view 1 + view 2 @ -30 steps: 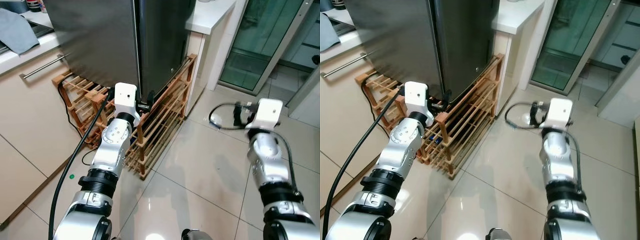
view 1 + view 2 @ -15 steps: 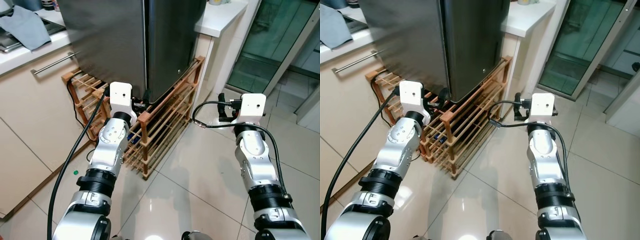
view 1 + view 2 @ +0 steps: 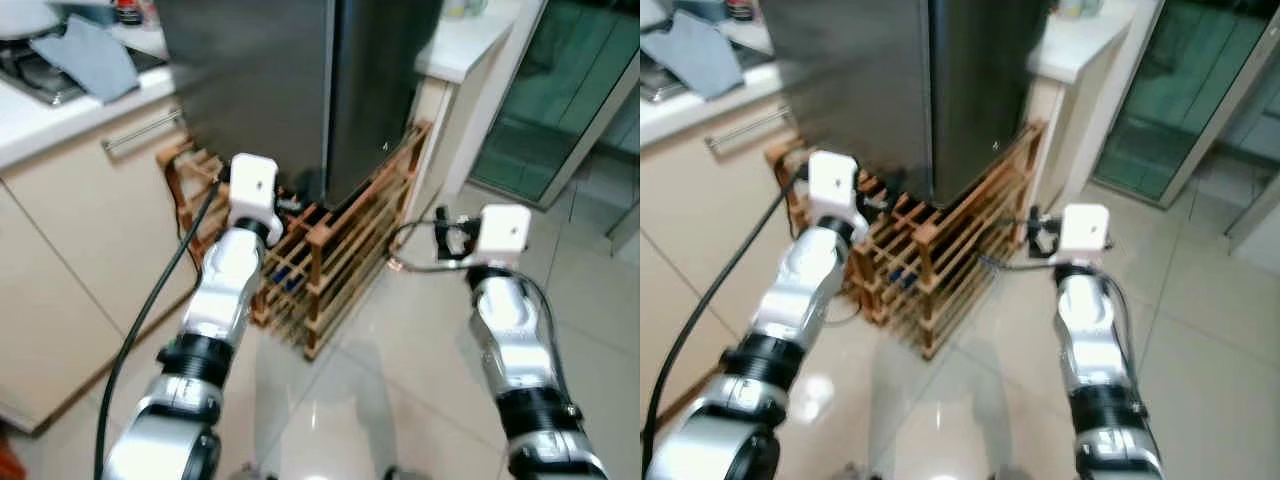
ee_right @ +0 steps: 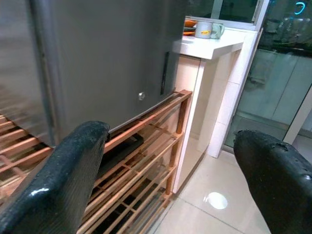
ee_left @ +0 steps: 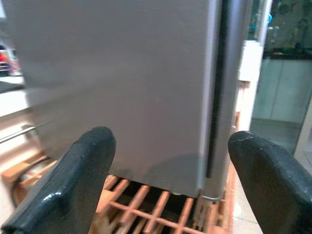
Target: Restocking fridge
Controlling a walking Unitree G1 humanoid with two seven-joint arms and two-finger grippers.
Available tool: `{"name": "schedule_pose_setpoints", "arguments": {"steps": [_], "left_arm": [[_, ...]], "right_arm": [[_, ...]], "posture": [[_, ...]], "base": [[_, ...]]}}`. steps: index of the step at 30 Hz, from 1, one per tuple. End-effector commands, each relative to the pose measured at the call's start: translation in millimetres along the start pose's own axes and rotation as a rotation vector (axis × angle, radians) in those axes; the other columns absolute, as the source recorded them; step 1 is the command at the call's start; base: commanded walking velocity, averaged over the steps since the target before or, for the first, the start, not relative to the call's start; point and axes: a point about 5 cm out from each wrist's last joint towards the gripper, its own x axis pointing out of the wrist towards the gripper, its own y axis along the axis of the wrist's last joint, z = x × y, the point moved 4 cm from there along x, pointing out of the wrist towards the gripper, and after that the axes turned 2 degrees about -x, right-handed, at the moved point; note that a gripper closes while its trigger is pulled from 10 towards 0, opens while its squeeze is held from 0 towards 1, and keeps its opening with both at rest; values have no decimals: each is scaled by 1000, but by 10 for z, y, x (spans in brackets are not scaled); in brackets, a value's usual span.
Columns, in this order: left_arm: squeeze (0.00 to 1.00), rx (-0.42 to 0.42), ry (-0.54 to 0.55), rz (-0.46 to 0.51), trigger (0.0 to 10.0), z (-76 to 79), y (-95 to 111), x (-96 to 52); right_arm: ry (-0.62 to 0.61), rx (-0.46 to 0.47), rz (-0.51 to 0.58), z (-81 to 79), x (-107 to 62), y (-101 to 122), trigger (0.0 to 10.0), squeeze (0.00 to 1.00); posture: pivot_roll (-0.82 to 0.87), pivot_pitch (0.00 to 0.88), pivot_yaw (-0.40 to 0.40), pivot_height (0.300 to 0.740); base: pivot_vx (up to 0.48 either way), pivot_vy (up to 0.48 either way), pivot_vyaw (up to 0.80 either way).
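Tall stainless-steel fridge (image 3: 300,90) fills the upper centre of the head views, doors closed, standing on a low slatted wooden rack (image 3: 340,250) on the pale glossy tile floor (image 3: 420,350). Beige counter cabinet with a long metal bar handle (image 3: 140,132) sits left of the fridge; a grey cloth (image 3: 85,55) lies on its white worktop at upper left. White counter ledge (image 3: 1080,55) at upper right of the fridge, with a mug (image 4: 204,29) on it in the right wrist view. Green-tinted glass sliding door (image 3: 560,90) at far upper right.

Left gripper (image 5: 168,185) is raised at centre-left, pointing at the fridge's lower front just above the rack, jaws spread wide, nothing between them; its black fingers show at lower left and lower right of its wrist view. Right gripper (image 4: 170,180) is at centre-right, over the floor beside the rack's right end, aimed at the fridge's side and rack, jaws also spread wide and empty. Black cable (image 3: 150,300) trails along the left arm. Head views are slightly blurred.
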Motion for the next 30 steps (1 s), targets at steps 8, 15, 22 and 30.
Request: {"name": "schedule_pose_setpoints", "arguments": {"steps": [8, 15, 22, 30], "left_arm": [[0, -22, -57, 24, 10000, 184, 61, 34], [0, -22, -63, 20, 10000, 178, 47, 27], [0, -28, -78, 24, 10000, 223, 59, 36], [0, -38, -54, 19, 10000, 184, 57, 47]], "right_arm": [[-27, -8, -23, 103, -4, -36, 10000, 0], [-35, -7, -31, 120, 3, -58, 10000, 0], [-37, -7, -5, 120, 23, -12, 10000, 0], [-29, -8, -5, 97, 27, -18, 10000, 0]], "posture": [[-92, 0, 9, 740], [-87, 0, 8, 740], [-87, 0, 9, 740], [-85, 0, 8, 740]], "base": [[0, 0, 0], [197, 0, -800], [480, 0, -59], [479, 0, 0]]}}
